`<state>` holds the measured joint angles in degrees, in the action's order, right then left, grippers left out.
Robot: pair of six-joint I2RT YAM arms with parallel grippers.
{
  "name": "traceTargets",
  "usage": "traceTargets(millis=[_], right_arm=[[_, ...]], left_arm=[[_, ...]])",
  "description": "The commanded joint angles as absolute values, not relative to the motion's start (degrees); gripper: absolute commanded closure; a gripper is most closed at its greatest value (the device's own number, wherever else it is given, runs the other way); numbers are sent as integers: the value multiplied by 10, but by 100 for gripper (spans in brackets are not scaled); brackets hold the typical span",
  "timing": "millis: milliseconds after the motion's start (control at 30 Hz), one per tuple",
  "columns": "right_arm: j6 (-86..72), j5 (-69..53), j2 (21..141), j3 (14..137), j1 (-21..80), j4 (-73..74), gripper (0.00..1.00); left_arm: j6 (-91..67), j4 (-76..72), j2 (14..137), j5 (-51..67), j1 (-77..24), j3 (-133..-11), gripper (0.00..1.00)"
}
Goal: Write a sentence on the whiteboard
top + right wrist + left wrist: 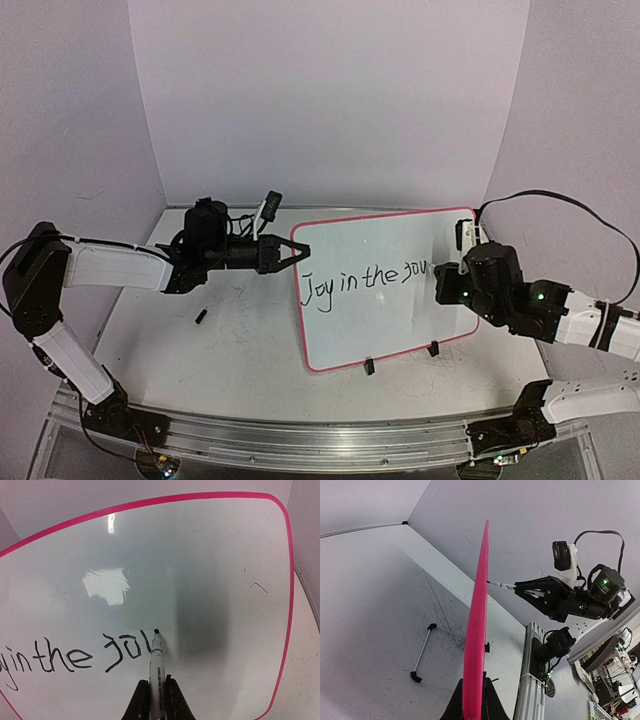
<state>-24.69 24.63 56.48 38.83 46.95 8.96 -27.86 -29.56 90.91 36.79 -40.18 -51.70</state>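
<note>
The whiteboard point(385, 305) has a pink-red border and is held tilted up off the table. It reads "Joy in the jou" in black. My left gripper point(291, 251) is shut on its left edge. In the left wrist view the board's pink rim point(479, 615) runs edge-on out of the left gripper point(475, 690). My right gripper point(157, 681) is shut on a white marker point(156, 662). The marker's black tip touches the board point(210, 555) just right of the last stroke. From the top view the right gripper point(441, 270) sits at the board's right part.
A small black cap point(201, 317) lies on the scribbled grey tabletop left of the board. Two black clips point(369, 366) point(433, 349) sit on the board's near edge. A thin rod with black ends point(422, 652) lies on the table. Purple walls enclose three sides.
</note>
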Motion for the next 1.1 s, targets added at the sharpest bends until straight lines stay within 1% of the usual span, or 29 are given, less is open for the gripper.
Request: traceTargets(millis=[0,200,467,633,733,867,933,1067], right_arm=[[-264,233,548,371,466,91,100],[-273,218,538,348,467,101,100],[-269,245,526,356,467,126,100],[-241,212,452,382,467,141,100],[-218,222,410,370,467,142,100],[-223,238,417,381,467,161,100],[-225,236,422,386,466,164,100],[-222,235,430,388,467,165,100]], left_arm=[[-240,-257,912,311,-394,-517,100],[-239,-257,911,310,-394,-518,100],[-241,-257,911,310,-394,-516,100],[-241,-257,908,308,-394,-514,100],[-239,-256,908,305,-393,-514,100],[-240,-253,913,304,-394,-522,100],[-241,-250,914,304,-393,-523,98],[-248,-248,917,304,-394,-522,89]])
